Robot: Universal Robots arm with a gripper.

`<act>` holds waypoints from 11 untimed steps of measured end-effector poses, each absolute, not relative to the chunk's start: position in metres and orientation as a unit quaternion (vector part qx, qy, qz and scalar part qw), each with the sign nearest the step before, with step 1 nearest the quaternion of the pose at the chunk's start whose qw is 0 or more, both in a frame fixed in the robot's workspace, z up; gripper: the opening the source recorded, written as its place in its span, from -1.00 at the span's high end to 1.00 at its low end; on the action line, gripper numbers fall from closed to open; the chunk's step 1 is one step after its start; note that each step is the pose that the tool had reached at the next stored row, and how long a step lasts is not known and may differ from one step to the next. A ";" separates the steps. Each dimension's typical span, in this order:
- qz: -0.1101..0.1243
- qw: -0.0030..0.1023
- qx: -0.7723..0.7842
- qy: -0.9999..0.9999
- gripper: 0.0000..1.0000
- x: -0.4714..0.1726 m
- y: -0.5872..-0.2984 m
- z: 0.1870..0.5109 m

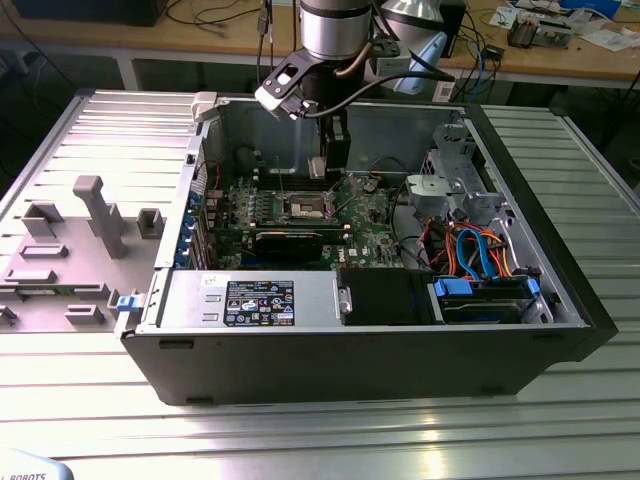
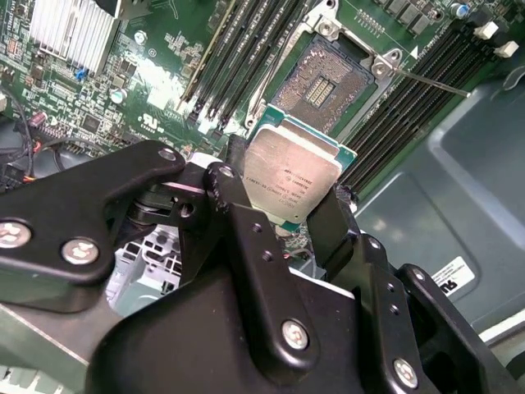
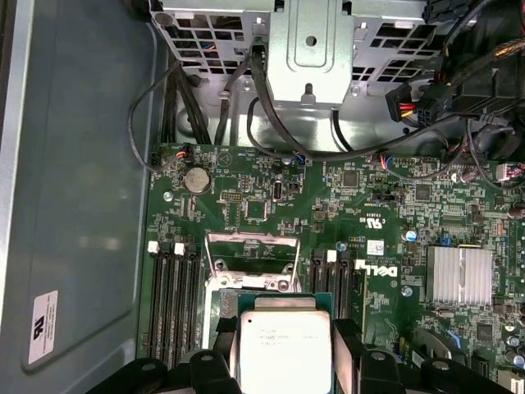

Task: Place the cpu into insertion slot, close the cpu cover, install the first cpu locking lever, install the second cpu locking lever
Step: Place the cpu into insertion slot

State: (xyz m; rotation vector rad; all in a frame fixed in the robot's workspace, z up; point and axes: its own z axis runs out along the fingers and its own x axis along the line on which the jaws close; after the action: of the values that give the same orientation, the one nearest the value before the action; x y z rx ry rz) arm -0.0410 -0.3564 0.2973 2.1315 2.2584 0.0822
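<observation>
**Position.** The cpu [image 2: 294, 172] is clamped between the two black fingers [image 2: 239, 215]. One finger bears on each of two opposite edges, and the other two edges are free. The chip is held above the green motherboard [image 3: 271, 197], just beside the insertion slot [image 2: 321, 82] and not seated in it. In the first wrist view the cpu [image 3: 283, 345] overlaps the near edge of the socket area.

**Appearance.** The cpu is a flat square chip with a dull grey metal top carrying fine print (not legible). A thin green substrate shows as a border around the metal. The insertion slot is open, with its pale contact field exposed inside a silvery rim. The cpu cover [image 3: 248, 238] appears raised at the far side of the socket, and green board shows through its window.

**Limits of view.**
- In the exterior view the arm [image 1: 335, 30] reaches down into the open computer case [image 1: 350, 365], which rests on a ribbed metal surface [image 1: 400, 430]. The insertion slot [image 1: 308, 207] is hard to make out there.
- In the first wrist view the near edge of the cpu is cut off.
- In the second wrist view the finger bodies cover one corner of the cpu.
</observation>
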 end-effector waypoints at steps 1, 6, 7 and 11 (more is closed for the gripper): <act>0.026 0.018 0.687 0.726 -0.09 -0.041 -0.356 0.297; 0.026 0.018 0.687 0.726 -0.09 -0.041 -0.356 0.297; 0.026 0.018 0.687 0.726 -0.09 -0.041 -0.356 0.297; 0.027 0.018 0.687 0.726 -0.09 -0.041 -0.356 0.296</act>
State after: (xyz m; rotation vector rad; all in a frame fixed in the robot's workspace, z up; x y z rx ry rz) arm -0.0410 -0.3564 0.2964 2.1354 2.2547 0.0825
